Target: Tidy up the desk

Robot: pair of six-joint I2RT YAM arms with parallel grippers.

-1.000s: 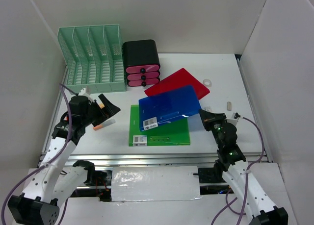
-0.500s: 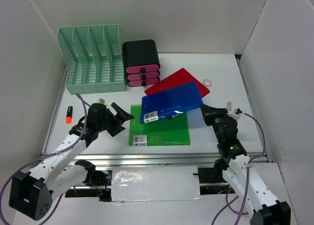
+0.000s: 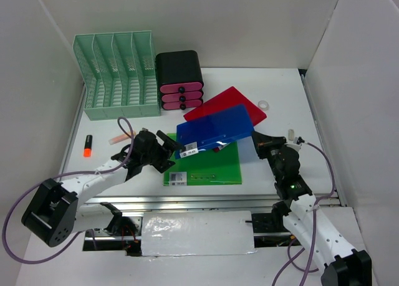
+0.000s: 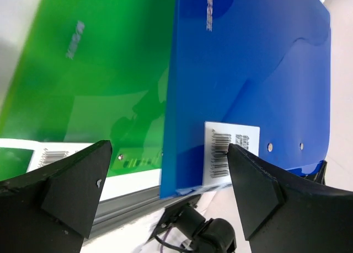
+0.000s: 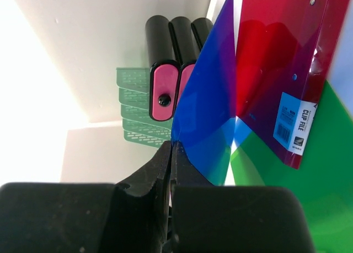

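**Two robot arms meeting at a blue folder on a white tabletop**

The left arm is stretching low and far to the right across the tabletop (image 3: 280, 90), almost lying flat. Its left gripper (image 3: 169, 152) is standing wide open and is pointing at the left edge of the blue folder (image 3: 215, 132). In the left wrist view, the folder's corner with its white barcode label is sitting between the two spread fingers, which are not touching it.

The right arm is rising from its base and bending forward. Its right gripper (image 3: 258, 142) is clamping tightly on the right edge of the blue folder and holding it tilted above the green folder (image 3: 209, 169). The green folder is lying flat underneath. A red folder (image 3: 227, 103) is showing behind the blue one.

The tabletop is lying directly beneath both grippers and is spreading out to white walls on three sides. A mint-green file rack (image 3: 115, 74) and a black drawer box (image 3: 179, 71) with pink fronts are standing at the back left.

A second ago the left gripper was hovering near the left side of the tabletop, well apart from the folders, with an orange highlighter (image 3: 88, 146) just beside it. The highlighter is now lying alone near the left wall, and the gripper is reaching the blue folder.
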